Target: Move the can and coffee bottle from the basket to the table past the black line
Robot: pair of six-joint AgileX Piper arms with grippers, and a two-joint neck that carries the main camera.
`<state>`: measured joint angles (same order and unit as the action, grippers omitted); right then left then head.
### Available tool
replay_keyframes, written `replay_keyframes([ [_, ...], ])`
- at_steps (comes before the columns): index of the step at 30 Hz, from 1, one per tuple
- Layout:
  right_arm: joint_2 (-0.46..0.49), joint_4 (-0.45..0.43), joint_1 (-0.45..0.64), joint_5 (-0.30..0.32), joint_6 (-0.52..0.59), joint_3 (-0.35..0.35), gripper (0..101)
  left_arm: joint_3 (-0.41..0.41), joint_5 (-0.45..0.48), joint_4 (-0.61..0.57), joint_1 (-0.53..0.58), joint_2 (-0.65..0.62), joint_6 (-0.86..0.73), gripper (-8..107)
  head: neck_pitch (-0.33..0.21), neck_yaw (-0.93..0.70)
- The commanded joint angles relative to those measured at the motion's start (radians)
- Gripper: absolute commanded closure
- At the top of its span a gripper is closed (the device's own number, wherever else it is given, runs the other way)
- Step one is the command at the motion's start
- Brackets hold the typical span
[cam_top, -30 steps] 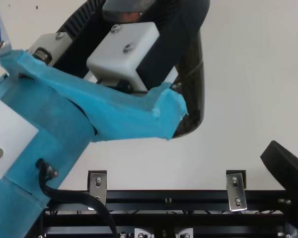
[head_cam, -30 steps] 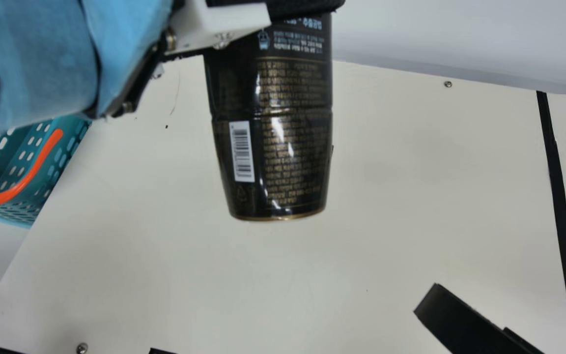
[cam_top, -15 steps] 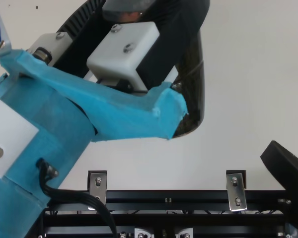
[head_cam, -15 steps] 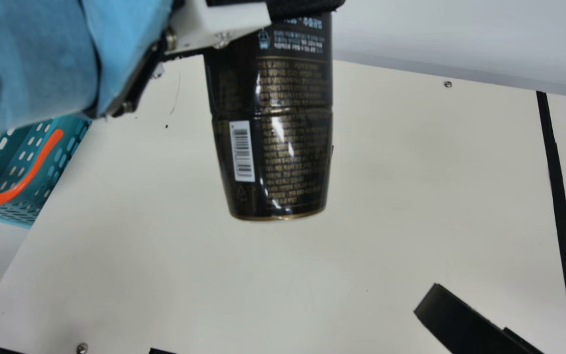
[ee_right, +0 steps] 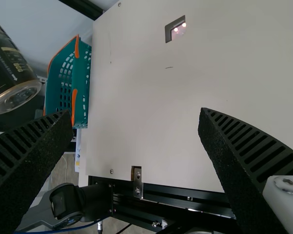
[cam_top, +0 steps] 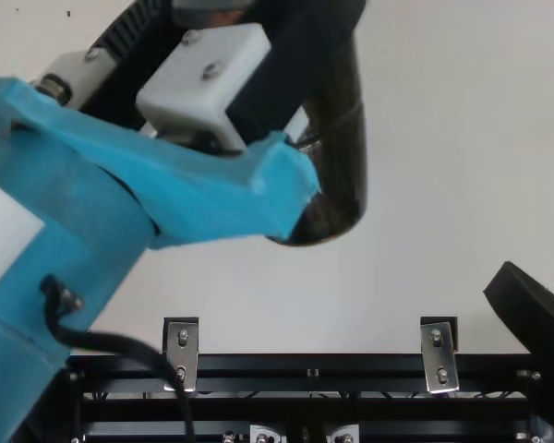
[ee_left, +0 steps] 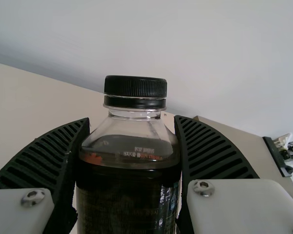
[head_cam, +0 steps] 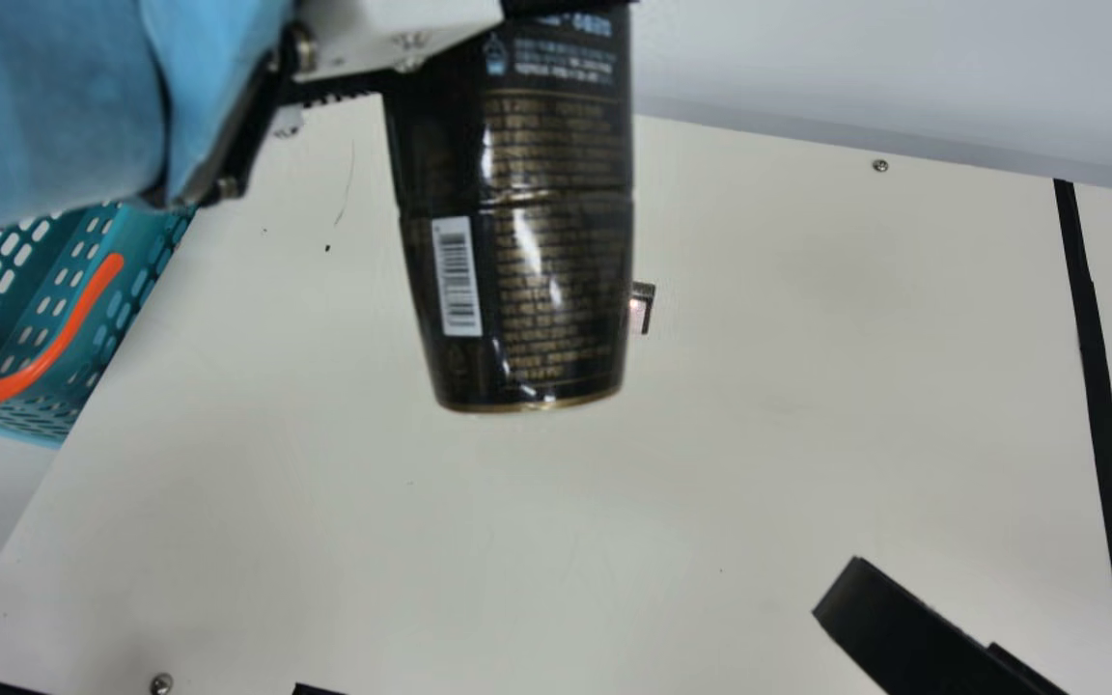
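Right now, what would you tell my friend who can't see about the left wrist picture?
A coffee bottle with a clear shoulder and a ribbed black cap is gripped by the left gripper. Behind it is the cream table.

Basket (head_cam: 135, 241) at left edge of table (head_cam: 807, 405), line (head_cam: 1100, 386) at right, coffee bottle (head_cam: 537, 251) above table between them

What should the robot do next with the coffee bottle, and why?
Probably ease the coffee bottle toward the right arm's side. The left gripper grips it up off the table, and the black line it must pass is farther right. The right gripper is open and might take it.
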<state>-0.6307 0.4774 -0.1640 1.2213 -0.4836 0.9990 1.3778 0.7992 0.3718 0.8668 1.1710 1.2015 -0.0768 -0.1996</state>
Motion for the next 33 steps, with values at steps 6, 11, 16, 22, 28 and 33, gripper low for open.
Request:
replay_keyframes([
  [6,0.0,0.0,0.0,0.0,0.0,0.0,0,-0.171,-0.144,-0.199,-0.166,-0.05,-0.108,89,-0.003,-0.006],
  [11,0.0,0.0,0.0,0.0,0.0,0.0,0,-0.31,-0.266,-0.422,-0.267,-0.081,-0.255,89,-0.003,-0.006],
  [16,0.0,0.0,0.0,0.0,0.0,0.0,0,-0.425,-0.365,-0.708,-0.332,-0.089,-0.446,89,-0.003,-0.006],
  [22,0.0,0.0,0.0,0.0,0.0,0.0,0,-0.51,-0.419,-1.078,-0.375,-0.096,-0.678,89,-0.003,-0.006],
  [28,0.0,0.0,0.0,0.0,0.0,0.0,0,-0.559,-0.361,-1.47,-0.471,-0.117,-0.935,89,-0.003,-0.006],
  [33,0.0,0.0,0.0,0.0,0.0,0.0,0,-0.598,-0.197,-1.806,-0.656,-0.101,-1.193,89,-0.003,-0.006],
])
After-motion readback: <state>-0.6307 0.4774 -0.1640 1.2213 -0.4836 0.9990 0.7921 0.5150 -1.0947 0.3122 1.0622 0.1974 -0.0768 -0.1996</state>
